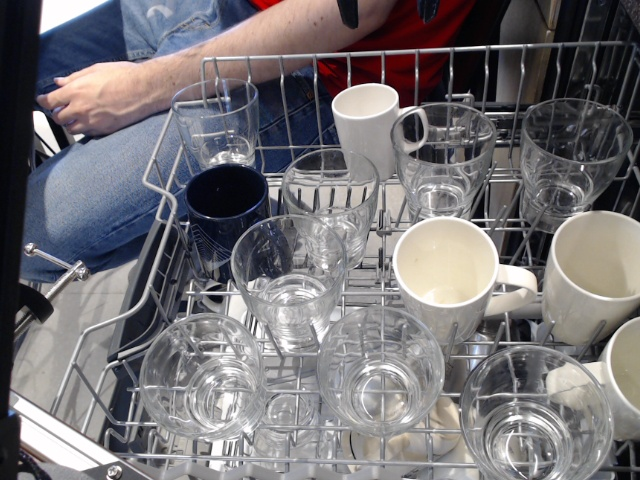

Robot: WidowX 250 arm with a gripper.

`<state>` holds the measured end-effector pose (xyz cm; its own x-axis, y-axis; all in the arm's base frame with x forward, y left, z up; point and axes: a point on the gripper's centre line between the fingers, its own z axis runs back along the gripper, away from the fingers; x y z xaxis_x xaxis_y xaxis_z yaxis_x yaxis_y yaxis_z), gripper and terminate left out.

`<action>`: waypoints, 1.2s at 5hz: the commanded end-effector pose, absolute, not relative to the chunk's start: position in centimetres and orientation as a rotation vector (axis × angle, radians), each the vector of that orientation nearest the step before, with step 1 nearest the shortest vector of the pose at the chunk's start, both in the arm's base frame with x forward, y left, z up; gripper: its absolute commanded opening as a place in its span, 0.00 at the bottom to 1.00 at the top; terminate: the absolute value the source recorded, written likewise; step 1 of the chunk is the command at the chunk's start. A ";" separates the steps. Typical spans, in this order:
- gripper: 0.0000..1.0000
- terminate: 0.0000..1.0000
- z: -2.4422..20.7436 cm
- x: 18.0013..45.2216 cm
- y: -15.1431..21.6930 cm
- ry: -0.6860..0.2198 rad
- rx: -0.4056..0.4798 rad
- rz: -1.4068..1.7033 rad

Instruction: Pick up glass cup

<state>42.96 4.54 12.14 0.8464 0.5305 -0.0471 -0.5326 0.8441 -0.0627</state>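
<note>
Several clear glass cups stand upright in a wire dishwasher rack (160,165). One glass cup (215,122) is at the back left, one (330,198) is in the middle row, and one (290,275) is at the centre. Three more stand along the front: left (203,378), middle (380,368) and right (535,418). Two others are at the back right (445,155) and far right (575,150). The gripper's two dark fingertips show at the top edge, above the cups; a dark vertical bar (18,200) runs down the left edge.
A dark blue mug (225,208) stands left of the middle glass. White mugs stand at the back (365,122), centre right (450,272) and right (595,275). A seated person's hand (95,95) and legs are just behind the rack's left side.
</note>
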 end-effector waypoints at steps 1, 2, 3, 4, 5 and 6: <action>1.00 0.00 12.1 43.0 4.5 0.028 -0.074 0.561; 1.00 0.00 10.1 43.1 4.6 -0.007 -0.068 0.573; 1.00 0.00 8.5 43.1 5.0 -0.037 -0.073 0.568; 1.00 0.00 6.7 43.6 4.7 -0.078 -0.086 0.581; 1.00 0.00 5.3 44.4 4.2 -0.112 -0.090 0.599; 1.00 0.00 4.0 46.0 3.8 -0.147 -0.089 0.620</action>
<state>44.85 3.64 0.24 0.8105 0.5849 0.0317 -0.5809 0.8095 -0.0846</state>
